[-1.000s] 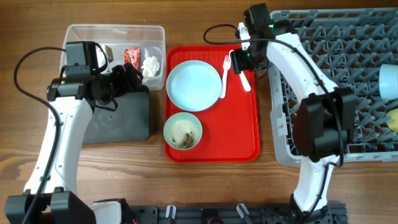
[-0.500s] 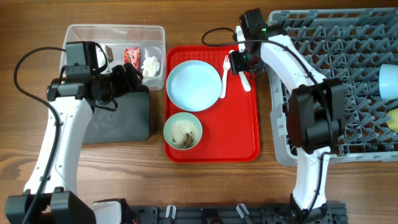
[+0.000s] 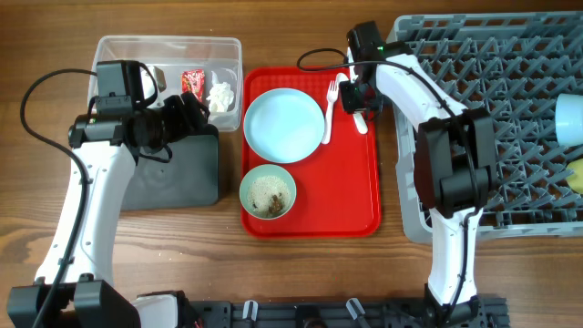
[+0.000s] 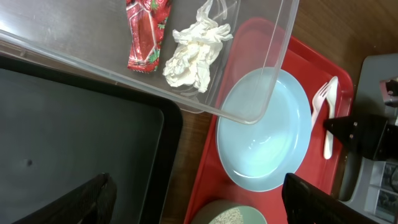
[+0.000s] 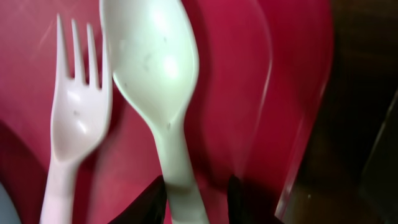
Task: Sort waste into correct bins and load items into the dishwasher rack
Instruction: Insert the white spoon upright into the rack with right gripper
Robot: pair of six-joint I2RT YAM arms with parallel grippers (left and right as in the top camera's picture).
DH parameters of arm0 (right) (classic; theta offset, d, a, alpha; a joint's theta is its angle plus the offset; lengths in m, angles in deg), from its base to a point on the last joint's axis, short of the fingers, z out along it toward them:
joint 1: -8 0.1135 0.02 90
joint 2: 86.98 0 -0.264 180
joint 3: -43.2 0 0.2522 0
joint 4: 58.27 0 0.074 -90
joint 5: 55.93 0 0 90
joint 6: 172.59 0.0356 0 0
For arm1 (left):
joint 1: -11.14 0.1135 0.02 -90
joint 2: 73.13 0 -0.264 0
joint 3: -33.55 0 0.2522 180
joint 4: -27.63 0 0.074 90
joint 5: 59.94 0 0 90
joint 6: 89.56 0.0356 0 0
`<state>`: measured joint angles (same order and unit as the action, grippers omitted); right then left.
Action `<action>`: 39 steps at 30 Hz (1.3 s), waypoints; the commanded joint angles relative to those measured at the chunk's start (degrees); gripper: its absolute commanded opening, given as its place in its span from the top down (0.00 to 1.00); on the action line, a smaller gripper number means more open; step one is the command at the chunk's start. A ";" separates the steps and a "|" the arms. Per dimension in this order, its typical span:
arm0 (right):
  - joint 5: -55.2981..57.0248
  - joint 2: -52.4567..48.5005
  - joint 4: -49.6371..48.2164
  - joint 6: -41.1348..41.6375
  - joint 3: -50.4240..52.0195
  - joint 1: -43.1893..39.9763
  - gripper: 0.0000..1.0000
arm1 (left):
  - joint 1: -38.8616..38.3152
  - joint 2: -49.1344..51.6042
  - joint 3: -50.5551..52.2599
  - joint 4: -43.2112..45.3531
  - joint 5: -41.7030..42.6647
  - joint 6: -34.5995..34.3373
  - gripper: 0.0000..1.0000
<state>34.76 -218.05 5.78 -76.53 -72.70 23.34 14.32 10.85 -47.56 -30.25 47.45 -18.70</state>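
Spotter: Where's the spoon (image 5: 152, 62)?
Me: On the red tray's (image 3: 351, 191) far right corner, just beside the fork (image 5: 74, 118), near the dishwasher rack (image 3: 510, 109). My right tool (image 5: 194, 202) sits over its handle, one finger either side; the long axis runs straight out from the wrist, bowl end farthest.
Spotter: Pinching?
Me: I can't tell — a sliver of red shows beside the handle. It's smooth white plastic, probably slippery. My left tool (image 3: 189, 117) hangs spread wide over the black tray (image 3: 173, 169), well apart.

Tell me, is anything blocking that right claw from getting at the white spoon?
Nothing visible is. The right gripper has a finger on either side of the spoon handle on the red tray. The fork lies beside the spoon, clear of the fingers.
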 commanded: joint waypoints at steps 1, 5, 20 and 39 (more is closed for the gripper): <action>2.08 -1.70 -2.14 1.46 0.48 0.20 0.67 | 0.31 -0.79 -0.07 -0.13 -0.33 0.72 0.13; 1.81 -1.70 -2.95 1.46 0.48 0.20 0.71 | 0.31 -0.79 -0.07 -0.48 -0.33 0.72 0.13; -2.82 -3.61 0.61 3.08 0.48 0.20 0.87 | 0.31 -0.79 -0.07 -0.52 -0.33 0.72 0.13; -5.05 27.43 14.16 -3.63 0.48 -6.49 0.96 | 0.31 -0.79 -0.07 -0.52 -0.33 0.72 0.13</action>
<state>30.01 -194.75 15.90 -76.74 -72.16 20.17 14.32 10.85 -47.56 -30.75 47.45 -18.70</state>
